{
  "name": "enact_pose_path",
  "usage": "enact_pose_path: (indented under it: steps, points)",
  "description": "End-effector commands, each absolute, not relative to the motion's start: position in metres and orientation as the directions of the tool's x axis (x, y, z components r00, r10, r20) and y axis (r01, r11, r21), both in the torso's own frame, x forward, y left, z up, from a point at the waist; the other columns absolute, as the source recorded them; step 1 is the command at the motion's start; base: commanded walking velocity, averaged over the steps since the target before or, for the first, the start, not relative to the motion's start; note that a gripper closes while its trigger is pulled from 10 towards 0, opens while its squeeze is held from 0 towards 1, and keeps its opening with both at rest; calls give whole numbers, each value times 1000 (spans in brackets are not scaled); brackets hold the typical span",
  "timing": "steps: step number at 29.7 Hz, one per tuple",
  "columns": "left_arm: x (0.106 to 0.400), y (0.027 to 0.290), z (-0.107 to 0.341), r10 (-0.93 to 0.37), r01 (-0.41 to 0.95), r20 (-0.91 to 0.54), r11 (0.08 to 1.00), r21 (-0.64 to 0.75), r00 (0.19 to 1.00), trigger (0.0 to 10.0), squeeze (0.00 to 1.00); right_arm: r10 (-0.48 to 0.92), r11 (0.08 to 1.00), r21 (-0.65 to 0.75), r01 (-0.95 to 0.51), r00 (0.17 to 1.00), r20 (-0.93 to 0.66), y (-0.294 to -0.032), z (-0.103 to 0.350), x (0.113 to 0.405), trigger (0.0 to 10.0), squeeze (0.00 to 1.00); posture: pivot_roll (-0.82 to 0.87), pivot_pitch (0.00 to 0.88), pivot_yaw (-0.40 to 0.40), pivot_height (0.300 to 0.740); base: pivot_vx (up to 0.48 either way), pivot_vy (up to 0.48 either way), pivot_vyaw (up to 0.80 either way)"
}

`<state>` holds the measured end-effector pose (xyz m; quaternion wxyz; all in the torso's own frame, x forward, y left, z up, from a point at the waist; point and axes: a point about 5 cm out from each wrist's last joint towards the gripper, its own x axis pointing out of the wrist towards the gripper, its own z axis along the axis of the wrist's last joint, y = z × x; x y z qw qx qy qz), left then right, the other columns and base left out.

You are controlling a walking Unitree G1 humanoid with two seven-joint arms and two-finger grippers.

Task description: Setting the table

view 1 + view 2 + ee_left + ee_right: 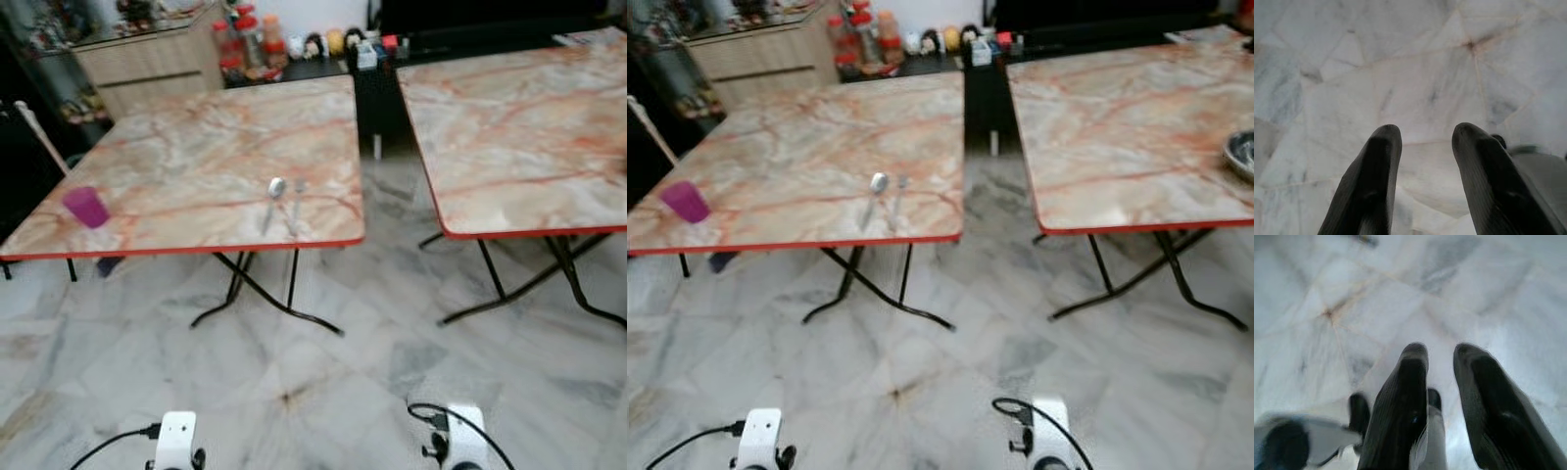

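Observation:
A spoon (275, 191) and a fork (298, 199) lie side by side near the front edge of the left marble-patterned table (196, 147). A purple cup (87, 207) stands upright at that table's front left corner. A metal bowl (1242, 152) sits at the right edge of the right table (1117, 117). Both arms hang low over the floor, left arm (176, 441) and right arm (458, 439). My left gripper (1422, 134) is open and empty above the floor tiles. My right gripper (1442, 352) is open too, with nothing between its fingers.
A gap of marble floor (387, 186) separates the two tables, each on black folding legs (240, 284). Behind them stand a wooden cabinet (147, 64) and a dark shelf with bottles and small figures (294, 44). Open floor lies between me and the tables.

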<state>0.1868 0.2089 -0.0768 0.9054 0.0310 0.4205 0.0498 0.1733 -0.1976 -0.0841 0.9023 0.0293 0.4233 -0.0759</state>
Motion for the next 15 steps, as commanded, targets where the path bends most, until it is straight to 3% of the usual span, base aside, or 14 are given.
enact_pose_path:
  steps: [1,7,15]
  points:
    - [184,216,-77,135,-77,-766,991,111,628,10000,0,-96,985,20,169,648,-755,-190,-82,180,10000,0,-23,36,119,740,0,0,0]
    - [187,217,-76,142,-84,-766,990,115,627,10000,0,-86,984,38,173,653,-752,-186,-81,185,10000,0,-39,33,125,740,0,0,0]
    - [194,213,-73,142,-72,-761,990,125,633,10000,0,-78,986,39,160,662,-746,-183,-77,195,10000,0,-47,2,141,740,371,0,0]
